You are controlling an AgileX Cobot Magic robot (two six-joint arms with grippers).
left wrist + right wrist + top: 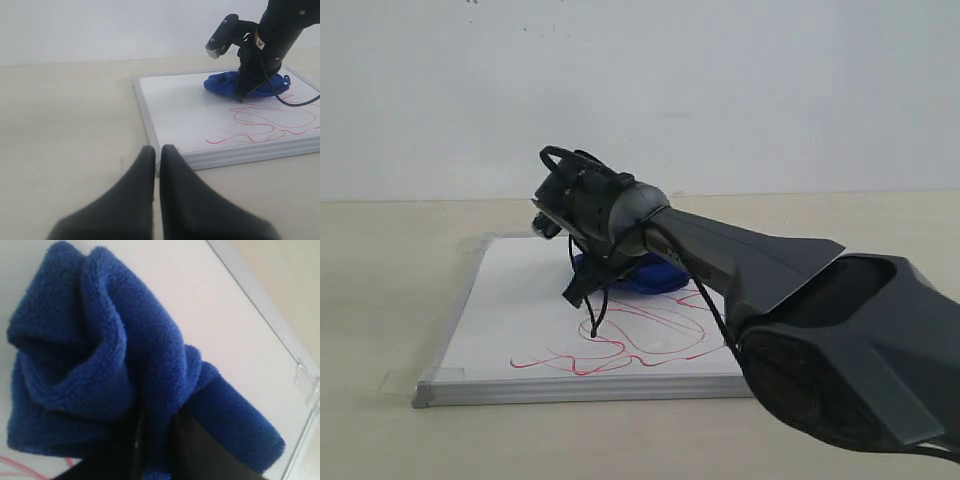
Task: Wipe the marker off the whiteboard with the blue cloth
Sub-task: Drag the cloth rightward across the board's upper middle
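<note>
Right wrist view: the right claw (156, 440) pinches a fold of the blue cloth (95, 355), bunched just past its tips on the whiteboard (215, 320). Red marker (640, 345) lines lie just beside that claw. The left claw (156, 152) is squeezed shut, holding nothing.

The whiteboard (510, 310) lies on the table (380, 300). The cloth (645, 275) sits on its far part, with the marker (620, 345) lines before it.

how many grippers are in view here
2. The right gripper is pinched on the blue cloth on the whiteboard; the left gripper is shut over the table beside it.
</note>
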